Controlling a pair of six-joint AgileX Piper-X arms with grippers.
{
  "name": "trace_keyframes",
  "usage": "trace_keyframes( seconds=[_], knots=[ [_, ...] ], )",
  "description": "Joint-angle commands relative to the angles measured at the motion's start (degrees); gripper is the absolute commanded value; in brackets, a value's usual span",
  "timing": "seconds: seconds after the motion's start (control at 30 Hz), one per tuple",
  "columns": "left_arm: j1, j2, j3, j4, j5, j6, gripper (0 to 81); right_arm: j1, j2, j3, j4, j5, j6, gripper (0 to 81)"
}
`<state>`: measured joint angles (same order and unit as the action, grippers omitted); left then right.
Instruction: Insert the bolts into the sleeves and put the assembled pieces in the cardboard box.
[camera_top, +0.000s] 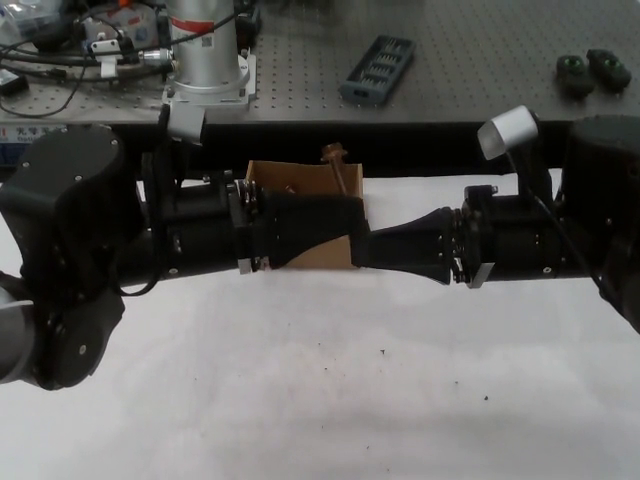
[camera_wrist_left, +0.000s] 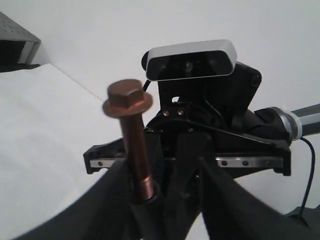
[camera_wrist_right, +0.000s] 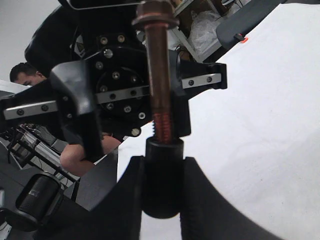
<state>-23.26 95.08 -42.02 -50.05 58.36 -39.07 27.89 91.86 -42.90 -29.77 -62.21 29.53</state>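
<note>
Right gripper is clamped on a short black cylindrical sleeve, one finger on each side, so the bore points up. Facing it tip to tip, the left gripper has its fingers spread and holds nothing. One finger stands just beside the bolt's shank; whether it touches I cannot tell.

Under the spot where the two grippers meet, mostly on the left gripper's side, sits the open brown cardboard box on the white bench cover.

Rising upright from between the right gripper's fingers is the long copper-coloured metal bolt with a hexagonal flanged head. Its threaded end sits in the sleeve's mouth, and most of the shank is outside.

Both parts look rigid and not fragile. The bolt is probably heavy for its size, smooth and a little slippery, and it is top-heavy with the head so far above a shallow seat, so a sideways nudge could tip it out. The best hold on it is likely the plain shank just under the head, clear of the threads, pressing straight down along the sleeve's axis. The sleeve seems well held around its middle. Once assembled, the sleeve is the thicker and safer place to grip for the drop into the box.
</note>
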Motion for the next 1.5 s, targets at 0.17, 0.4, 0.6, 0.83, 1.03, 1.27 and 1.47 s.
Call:
trace_keyframes(
  seconds=[0.17,0.4,0.6,0.83,1.03,1.27,1.47],
  knots=[
    [2.91,-2.41,0.10,-1.15,1.44,2.18,39.0,-0.26,-0.25,-0.86,-1.89,1.25,0.08,4.3],
    [3.72,-2.96,0.10,-0.99,1.45,2.83,39.0,0.76,-0.25,-0.86,-4.50,1.25,-0.08,4.3],
    [3.72,-2.96,0.10,0.44,-0.18,3.30,32.1,0.91,-0.25,-0.86,-5.56,1.25,0.39,4.3],
    [3.72,-2.96,0.10,3.64,-6.34,2.34,19.6,0.91,-0.25,-0.86,-5.56,1.25,0.39,4.3],
    [3.72,-2.96,0.10,6.87,-12.26,1.56,1.2,0.91,-0.25,-0.86,-5.58,0.82,1.18,4.3],
    [3.72,-2.96,-0.05,8.05,-14.30,-0.82,0.6,1.78,-0.25,-0.86,-5.42,0.12,1.69,4.3],
    [3.72,-2.96,-0.19,8.36,-11.96,-3.20,0.6,4.00,-0.25,-0.86,-5.30,0.12,1.27,4.3]
  ],
)
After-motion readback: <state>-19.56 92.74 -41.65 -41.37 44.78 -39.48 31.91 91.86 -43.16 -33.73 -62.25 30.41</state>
